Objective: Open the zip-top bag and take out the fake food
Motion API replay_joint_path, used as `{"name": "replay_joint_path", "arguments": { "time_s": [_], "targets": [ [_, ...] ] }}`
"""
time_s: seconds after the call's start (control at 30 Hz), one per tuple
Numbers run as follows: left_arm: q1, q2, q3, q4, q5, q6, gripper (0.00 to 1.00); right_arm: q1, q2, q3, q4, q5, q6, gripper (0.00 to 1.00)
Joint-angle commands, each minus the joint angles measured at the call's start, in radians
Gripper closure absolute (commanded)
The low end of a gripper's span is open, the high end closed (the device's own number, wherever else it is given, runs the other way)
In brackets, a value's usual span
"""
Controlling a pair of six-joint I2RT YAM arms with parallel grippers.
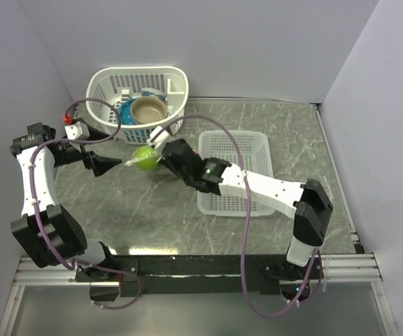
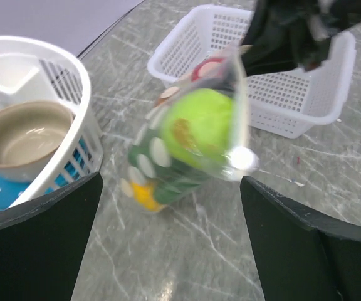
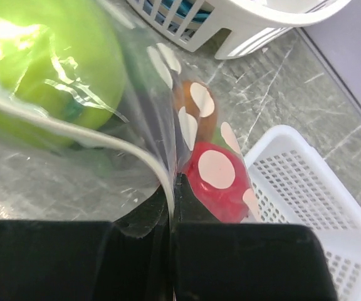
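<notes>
From above, the table [image 1: 187, 217] is a grey-green marbled slab, closed in by plain pale walls [image 1: 257, 42] at the back and on both sides. On it stand two white containers: one round slatted basket [image 1: 107, 80] at the back left with one tan bowl [image 1: 147, 108] inside it, and one rectangular mesh tray [image 1: 247, 150] to the right. Between them hangs the one zip-top bag [image 1: 144, 155]. The left fingers [image 1: 119, 163] are just beside its left end and the right fingers [image 1: 161, 152] are at its right end.

In the left wrist view, the left fingers stand wide apart and grip nothing. The bag hangs ahead of them, blurred. The fake food shows through the dotted plastic – one lime-green piece [image 2: 199, 125], one yellow [image 2: 144, 194], one dark green and a bit of red at the top. Whether the bag's lower end touches the table I cannot tell.

In the right wrist view, the right fingers are pressed together on the bag's edge. Three pieces show here: one lime-green, one red and one orange-brown.
</notes>
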Motion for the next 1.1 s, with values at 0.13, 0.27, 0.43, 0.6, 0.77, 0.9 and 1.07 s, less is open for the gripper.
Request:
{"name": "replay_joint_path", "arguments": {
  "time_s": [0.13,0.27,0.43,0.6,0.77,0.9,1.07],
  "targets": [
    [-0.093,-0.062,-0.109,-0.037,0.248,0.227,0.01,-0.082,-0.009,0.112,-0.025,-0.411,0.021,1.00],
    [-0.114,-0.110,-0.163,0.112,0.250,0.101,0.01,-0.123,-0.029,0.123,-0.051,-0.582,0.019,1.00],
    [-0.137,-0.078,-0.111,-0.039,0.250,0.227,0.01,-0.166,-0.016,0.163,-0.084,-0.818,0.062,1.00],
    [-0.143,-0.059,-0.068,-0.021,0.250,0.190,0.08,-0.179,-0.026,0.091,-0.029,-0.862,0.108,1.00],
    [-0.146,-0.077,-0.076,0.166,0.248,-0.064,0.62,-0.189,-0.052,0.005,0.051,-0.860,0.144,1.00],
    [-0.139,-0.081,-0.054,0.125,0.247,-0.055,0.65,-0.206,-0.071,-0.058,0.103,-0.844,0.167,1.00],
    [-0.137,-0.076,-0.065,0.148,0.244,-0.074,0.75,-0.222,-0.085,-0.092,0.120,-0.832,0.174,1.00]
  ]
}}
